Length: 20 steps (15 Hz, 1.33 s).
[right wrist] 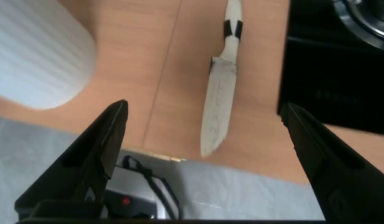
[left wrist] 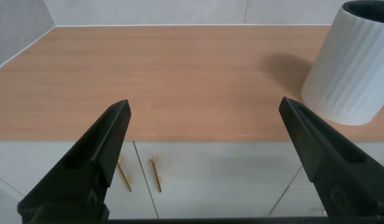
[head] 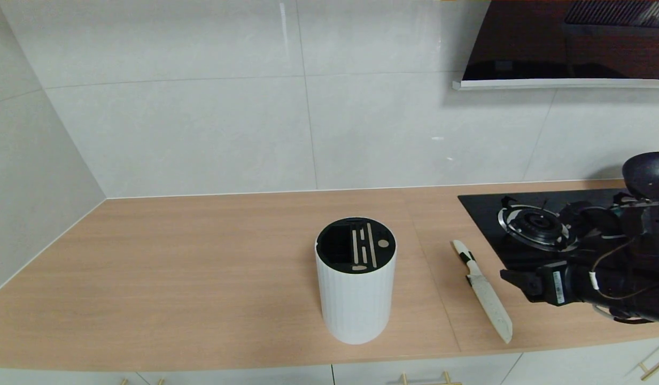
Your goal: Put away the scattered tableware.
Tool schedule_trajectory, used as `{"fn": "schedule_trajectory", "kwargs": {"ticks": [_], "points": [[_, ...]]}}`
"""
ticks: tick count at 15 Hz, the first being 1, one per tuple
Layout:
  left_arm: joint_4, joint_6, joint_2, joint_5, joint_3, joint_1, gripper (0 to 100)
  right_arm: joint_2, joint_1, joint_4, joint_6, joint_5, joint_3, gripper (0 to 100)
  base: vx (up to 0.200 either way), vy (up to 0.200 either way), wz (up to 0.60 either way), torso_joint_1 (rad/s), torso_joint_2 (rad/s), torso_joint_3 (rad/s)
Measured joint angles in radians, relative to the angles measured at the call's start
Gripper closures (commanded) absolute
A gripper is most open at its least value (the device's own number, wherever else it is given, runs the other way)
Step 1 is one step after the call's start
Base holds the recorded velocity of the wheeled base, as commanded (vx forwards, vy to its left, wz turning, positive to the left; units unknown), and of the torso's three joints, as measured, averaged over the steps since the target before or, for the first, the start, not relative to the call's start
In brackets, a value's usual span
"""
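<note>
A knife (head: 482,291) with a white speckled blade and a white-and-black handle lies flat on the wooden counter, blade tip toward the front edge. To its left stands a white ribbed knife holder (head: 356,283) with a black slotted top. My right gripper (head: 513,280) hovers just right of the knife, near the counter's front. In the right wrist view the right gripper (right wrist: 207,168) is open, with the knife (right wrist: 220,106) lying below the gap and the holder (right wrist: 36,56) off to one side. My left gripper (left wrist: 207,162) is open and holds nothing, in front of the counter edge, with the holder (left wrist: 356,62) beyond it.
A black gas hob (head: 489,214) with a burner (head: 532,224) sits just right of the knife, under a dark range hood (head: 564,48). Tiled walls close off the back and left. Bare wooden counter (head: 190,278) stretches left of the holder. Cabinet fronts with brass handles (left wrist: 155,174) lie below the edge.
</note>
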Motion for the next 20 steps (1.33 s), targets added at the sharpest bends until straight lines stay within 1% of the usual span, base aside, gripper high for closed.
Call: {"fn": "schedule_trajectory", "kwargs": {"ticks": [6, 10, 13, 17, 20], "points": [[0.0, 0.0, 0.0, 0.0, 0.0, 0.0, 0, 0.275, 0.013, -0.237, 0.004, -0.049, 0.011, 0, 0.0, 0.0, 0.0, 0.0, 0.0, 0.0], [0.0, 0.0, 0.0, 0.0, 0.0, 0.0, 0, 0.44, 0.013, -0.467, 0.006, -0.098, 0.018, 0, 0.0, 0.0, 0.0, 0.0, 0.0, 0.0], [0.0, 0.0, 0.0, 0.0, 0.0, 0.001, 0, 0.54, 0.01, -0.585, 0.01, -0.108, 0.015, 0, 0.0, 0.0, 0.0, 0.0, 0.0, 0.0], [0.0, 0.0, 0.0, 0.0, 0.0, 0.0, 0, 0.621, -0.013, -0.609, 0.018, -0.106, -0.013, 0, 0.0, 0.0, 0.0, 0.0, 0.0, 0.0], [0.0, 0.0, 0.0, 0.0, 0.0, 0.0, 0, 0.662, -0.036, -0.653, 0.027, -0.107, -0.031, 0, 0.0, 0.0, 0.0, 0.0, 0.0, 0.0]]}}
